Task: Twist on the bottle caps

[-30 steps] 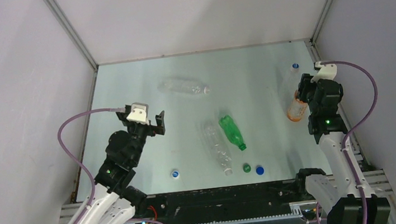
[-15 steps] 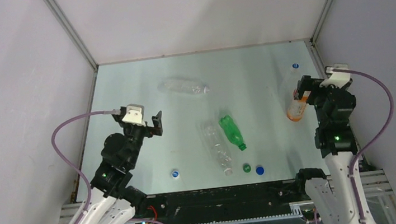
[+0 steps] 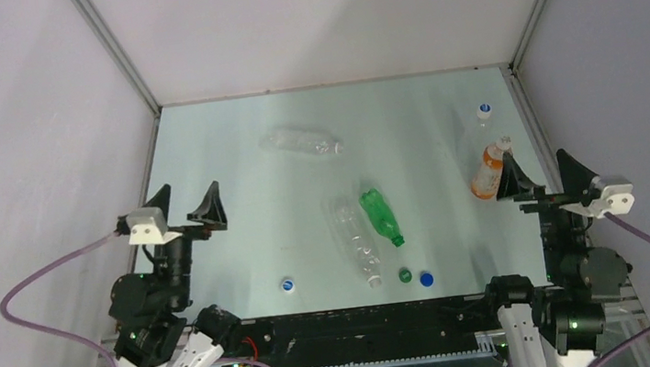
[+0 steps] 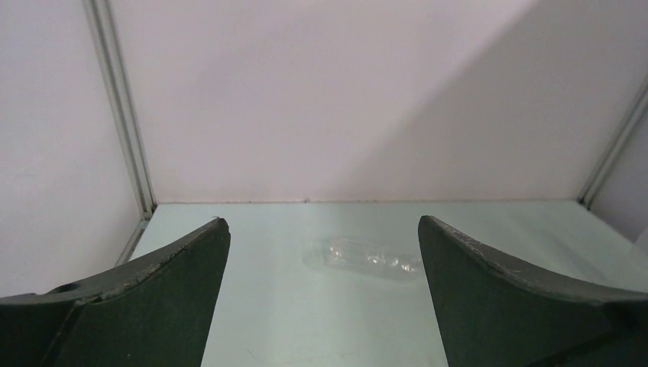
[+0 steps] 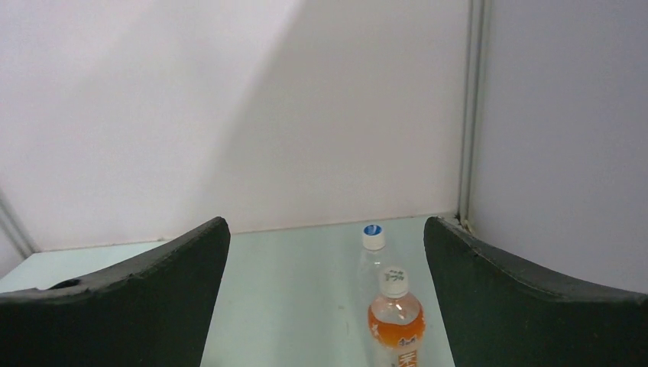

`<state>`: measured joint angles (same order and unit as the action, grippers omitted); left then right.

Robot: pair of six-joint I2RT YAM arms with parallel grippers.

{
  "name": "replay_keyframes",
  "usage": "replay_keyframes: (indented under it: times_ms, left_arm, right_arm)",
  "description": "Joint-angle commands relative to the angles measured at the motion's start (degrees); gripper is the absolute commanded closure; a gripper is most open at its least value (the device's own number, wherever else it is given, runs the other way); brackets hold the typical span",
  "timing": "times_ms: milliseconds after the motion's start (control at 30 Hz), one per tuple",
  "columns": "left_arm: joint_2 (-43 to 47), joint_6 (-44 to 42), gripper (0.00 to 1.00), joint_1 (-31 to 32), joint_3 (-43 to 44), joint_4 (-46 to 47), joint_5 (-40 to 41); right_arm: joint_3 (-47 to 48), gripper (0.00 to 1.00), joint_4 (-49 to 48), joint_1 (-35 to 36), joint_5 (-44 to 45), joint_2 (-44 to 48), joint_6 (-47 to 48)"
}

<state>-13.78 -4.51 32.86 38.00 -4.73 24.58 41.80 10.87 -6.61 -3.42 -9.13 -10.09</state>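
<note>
Both jaws pulled back, wide, empty. Right wrist view reveals orange bottle [image 5: 396,327] wearing white cap [image 5: 394,280].

Pale table [image 3: 206,142], green bottle [image 3: 380,217] lying, orange bottle [image 3: 486,172] upright, blue cap [image 3: 426,278] loose

Orange bottle [image 3: 486,176], green bottle [image 3: 381,217], blue cap [image 3: 426,278]

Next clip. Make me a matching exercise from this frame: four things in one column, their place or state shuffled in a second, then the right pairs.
Column one
1. orange labelled plastic bottle
2. green plastic bottle
3. small green plastic cap
4. left pincer

Column two
A. lying on its side in the middle
B. standing upright at the right, white cap on
C. open, holding nothing
D. loose, on no bottle, near the front edge

Pairs: 1-B, 2-A, 3-D, 4-C
</note>
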Motion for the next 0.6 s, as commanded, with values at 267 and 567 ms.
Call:
replay_keyframes:
  times_ms: [267, 567]
  left_arm:
    - [14.3, -2.5, 0.00, -0.6, 1.3, -5.8, 5.8]
    - [18.3, -0.2, 0.00, -0.5, 2.9, -12.4, 9.9]
  right_arm:
    - [2.5, 0.01, 10.2, -0.2, -4.1, 10.5, -3.7]
    - [4.2, 0.01, 11.9, 5.0, -0.8, 9.6, 1.9]
